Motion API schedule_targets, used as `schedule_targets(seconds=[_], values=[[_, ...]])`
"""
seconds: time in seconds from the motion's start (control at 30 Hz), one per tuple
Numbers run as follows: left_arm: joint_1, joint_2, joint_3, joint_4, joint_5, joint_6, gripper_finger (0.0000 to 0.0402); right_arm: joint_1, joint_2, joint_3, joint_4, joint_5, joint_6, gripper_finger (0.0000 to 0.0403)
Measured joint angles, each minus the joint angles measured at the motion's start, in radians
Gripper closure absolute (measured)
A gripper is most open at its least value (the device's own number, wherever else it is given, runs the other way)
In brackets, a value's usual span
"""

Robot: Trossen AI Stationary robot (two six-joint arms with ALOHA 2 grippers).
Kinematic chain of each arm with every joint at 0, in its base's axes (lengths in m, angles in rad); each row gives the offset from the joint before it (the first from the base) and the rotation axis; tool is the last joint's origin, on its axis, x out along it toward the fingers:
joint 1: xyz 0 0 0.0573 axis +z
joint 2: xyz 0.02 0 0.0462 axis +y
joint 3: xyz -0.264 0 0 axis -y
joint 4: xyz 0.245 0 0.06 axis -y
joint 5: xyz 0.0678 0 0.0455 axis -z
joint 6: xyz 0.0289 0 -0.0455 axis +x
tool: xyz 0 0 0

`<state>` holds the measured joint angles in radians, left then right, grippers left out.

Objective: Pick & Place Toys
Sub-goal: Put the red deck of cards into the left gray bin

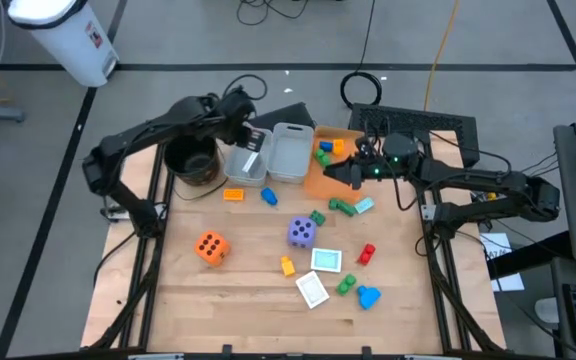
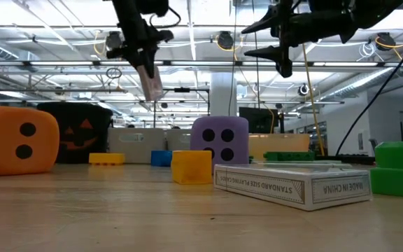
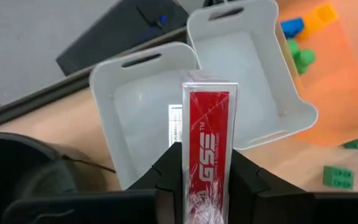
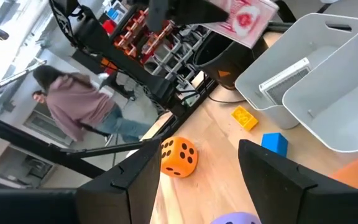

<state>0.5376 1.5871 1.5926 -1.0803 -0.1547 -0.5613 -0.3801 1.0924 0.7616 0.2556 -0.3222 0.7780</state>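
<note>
My left gripper is shut on a red card pack in clear wrap, above the left grey bin. Another card pack lies inside that bin. My right gripper is open and empty, above the orange bin. On the table lie an orange die, a purple die, white and teal cards, and several small coloured blocks. My left gripper pinches the card pack between its two fingers, on two opposite faces near its upper end. The fingers point down from above. The pack hangs below them, nearly upright, clear of the bin.
A second grey bin stands between the left grey bin and the orange bin. A black pot stands left of the bins. Blocks lie in the orange bin. A person stands beyond the table.
</note>
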Motion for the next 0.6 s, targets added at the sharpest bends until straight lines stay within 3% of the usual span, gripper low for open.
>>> schedule_targets(seconds=[0.6], values=[[0.051, 0.18, 0.018, -0.085, -0.003, 0.041, 0.0319, 0.0, 0.0, -0.038, 0.032, -0.049, 0.042, 0.0195]])
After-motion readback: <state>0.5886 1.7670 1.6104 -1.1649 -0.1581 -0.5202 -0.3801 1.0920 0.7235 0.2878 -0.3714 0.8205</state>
